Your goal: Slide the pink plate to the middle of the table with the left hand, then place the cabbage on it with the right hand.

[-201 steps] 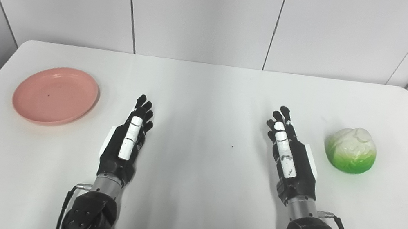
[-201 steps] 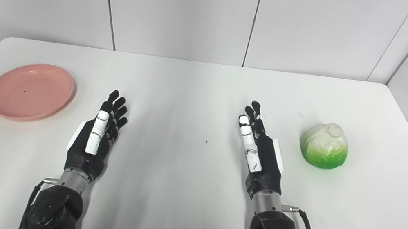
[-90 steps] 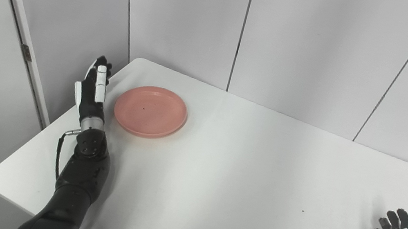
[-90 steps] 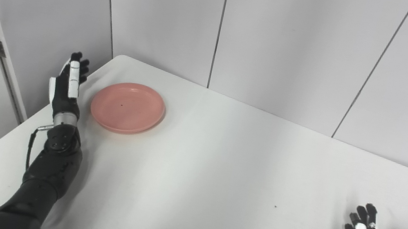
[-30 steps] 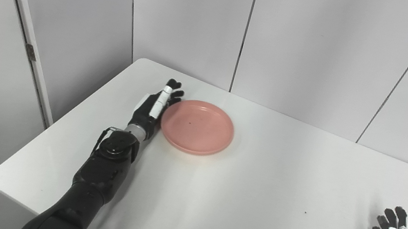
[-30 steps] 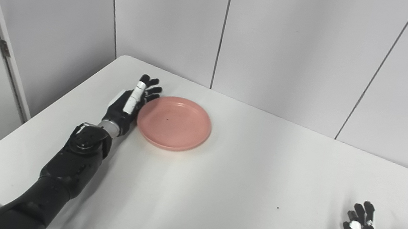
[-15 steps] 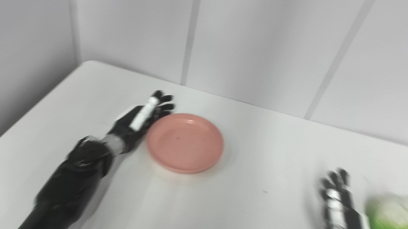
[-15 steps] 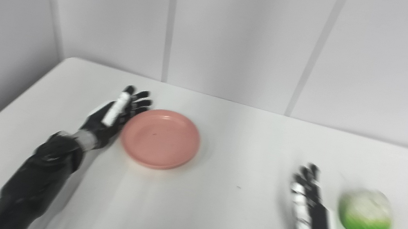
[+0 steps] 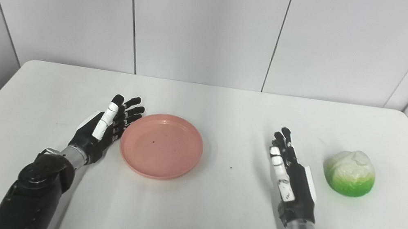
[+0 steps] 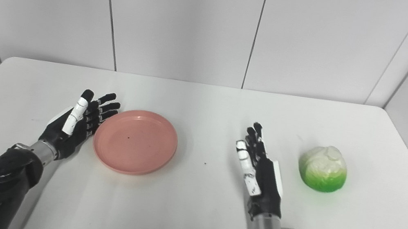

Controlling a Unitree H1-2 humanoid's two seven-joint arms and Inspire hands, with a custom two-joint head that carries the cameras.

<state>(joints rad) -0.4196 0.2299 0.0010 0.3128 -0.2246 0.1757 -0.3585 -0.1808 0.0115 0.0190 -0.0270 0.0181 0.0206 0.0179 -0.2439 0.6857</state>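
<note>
Since the earliest frames the round pink plastic plate (image 9: 161, 145) has travelled from the far left of the white table (image 9: 186, 219) to a spot just left of the table's middle, pushed there by the left hand; the camera has also swung back to a square view of the table, much as in those frames, so the plate's shift is real.

Going left to right: the black left hand (image 9: 104, 129) lies edge-on at the plate's left rim, fingers straight and spread, holding nothing; whether it touches the rim or stands just off it I cannot tell. The plate sits flat and empty. To its right is bare tabletop, then the black right hand (image 9: 289, 174), also spread with fingers straight and empty, palm facing inward. Rightmost sits the rounded white-and-green toy cabbage (image 9: 349, 173), near the right hand's outer side but apart from it.

The slide looks nearly or fully done. For the pick, the cabbage lies to the right of the right hand's fingers, behind its back, so that hand would likely need to turn its palm toward it.
</note>
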